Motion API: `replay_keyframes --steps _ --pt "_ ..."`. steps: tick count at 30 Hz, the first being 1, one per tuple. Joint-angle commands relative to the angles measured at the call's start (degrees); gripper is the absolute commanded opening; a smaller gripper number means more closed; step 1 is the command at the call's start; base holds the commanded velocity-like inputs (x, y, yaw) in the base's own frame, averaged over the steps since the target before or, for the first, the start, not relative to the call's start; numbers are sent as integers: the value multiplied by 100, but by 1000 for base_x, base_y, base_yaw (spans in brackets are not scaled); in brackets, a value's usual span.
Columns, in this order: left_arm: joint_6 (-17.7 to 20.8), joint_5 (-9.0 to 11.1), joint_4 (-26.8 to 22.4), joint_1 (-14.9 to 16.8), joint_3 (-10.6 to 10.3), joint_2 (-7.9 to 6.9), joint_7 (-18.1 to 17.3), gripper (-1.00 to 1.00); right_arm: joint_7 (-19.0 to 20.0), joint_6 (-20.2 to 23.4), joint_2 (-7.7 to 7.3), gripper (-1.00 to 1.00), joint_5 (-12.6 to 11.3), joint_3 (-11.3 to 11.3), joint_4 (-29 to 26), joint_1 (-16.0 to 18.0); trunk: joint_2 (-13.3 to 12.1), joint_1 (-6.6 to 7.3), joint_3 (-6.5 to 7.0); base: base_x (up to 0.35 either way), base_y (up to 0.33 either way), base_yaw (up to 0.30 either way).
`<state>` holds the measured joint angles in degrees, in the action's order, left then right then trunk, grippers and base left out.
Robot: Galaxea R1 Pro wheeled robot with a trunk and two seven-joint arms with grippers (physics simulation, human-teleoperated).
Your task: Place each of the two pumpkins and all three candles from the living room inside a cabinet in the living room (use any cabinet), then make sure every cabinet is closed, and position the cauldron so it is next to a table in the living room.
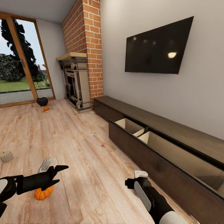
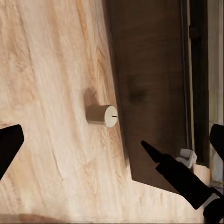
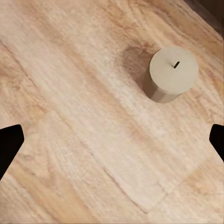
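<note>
Orange, the near pumpkin (image 1: 43,193) sits on the wood floor (image 1: 77,149) just beneath the left gripper (image 1: 59,174), whose fingers are spread wide and empty. Beyond it: a candle (image 1: 6,156), then another pumpkin (image 1: 46,108) beside the cauldron (image 1: 42,101). Right gripper (image 3: 112,140) gapes wide above a candle (image 3: 172,73). Cabinet (image 1: 161,146) drawers stand open.

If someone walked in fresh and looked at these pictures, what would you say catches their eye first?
Probably the long dark cabinet along the right wall, its drawer pulled wide open under the black television. Next, the brick fireplace in the far corner, with a black cauldron and a small pumpkin on the floor near the window. Closer in, another pumpkin sits under the left tool, and a cream candle stands on the wooden floor.
</note>
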<state>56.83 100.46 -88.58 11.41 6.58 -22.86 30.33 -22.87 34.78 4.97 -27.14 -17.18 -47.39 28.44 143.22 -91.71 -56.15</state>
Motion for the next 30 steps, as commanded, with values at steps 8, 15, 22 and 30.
replay_keyframes --steps 8,15,22,30 --pt "20 889 4 -10 1 -38 27 100 -78 -99 -6 100 -59 -1 3 4 14 -19 -184 0 0 0" --pt "21 1206 15 -16 1 -41 26 100 -303 -123 -13 100 -46 131 319 42 23 -37 -339 0 0 0" --pt "21 1234 25 -16 -1 -37 26 100 -482 -129 -15 100 -40 197 693 216 33 -55 -494 0 0 0" --pt "29 1399 25 -16 -2 -43 26 100 -471 -887 -14 100 -45 308 1937 651 43 -76 -671 0 0 0"
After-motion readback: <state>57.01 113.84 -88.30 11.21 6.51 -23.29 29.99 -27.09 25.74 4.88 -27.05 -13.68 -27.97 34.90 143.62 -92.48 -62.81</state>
